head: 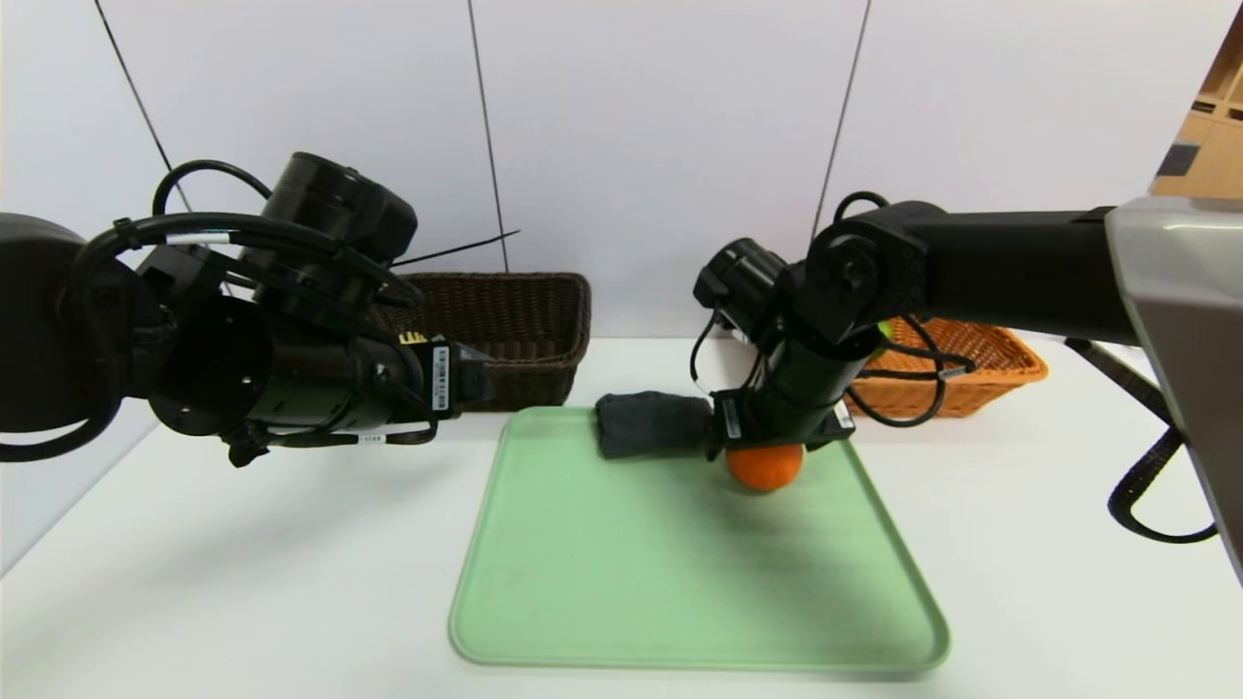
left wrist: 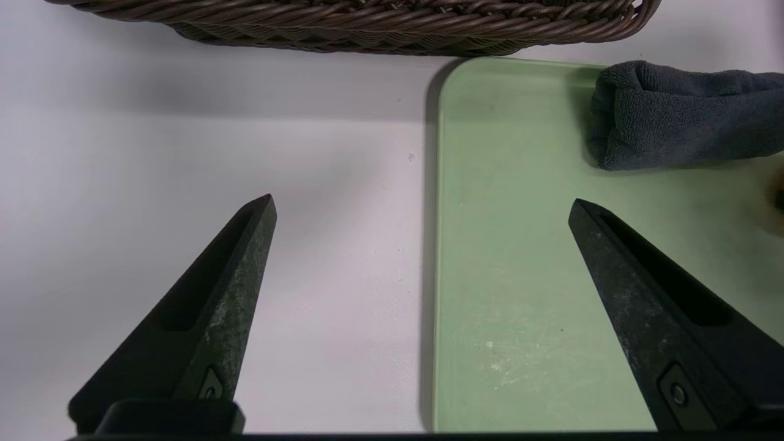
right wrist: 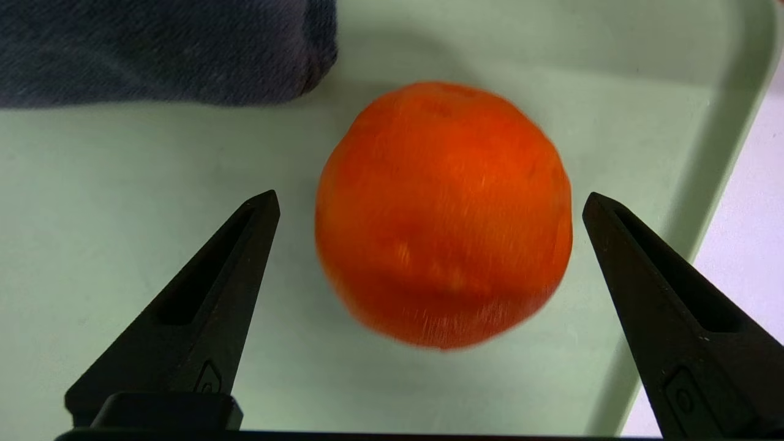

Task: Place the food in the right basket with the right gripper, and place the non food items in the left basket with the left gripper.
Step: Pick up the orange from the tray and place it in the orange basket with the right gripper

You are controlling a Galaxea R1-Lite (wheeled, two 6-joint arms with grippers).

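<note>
Orange fruit sits on green tray beside rolled towel, right gripper wide open straddling it, grasp step; next: lower, close, carry to tan basket; left gripper open, idle over tray edge.

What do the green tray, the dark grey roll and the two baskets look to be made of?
Pale green flat tray: probably plastic, smooth and matte, with a moulded raised rim and faint scuffs. Dark grey rolled towel: looped terry cloth, soft-looking. Dark brown rectangular basket and orange-tan rectangular basket: woven wicker strands; natural or synthetic, I cannot tell.
</note>
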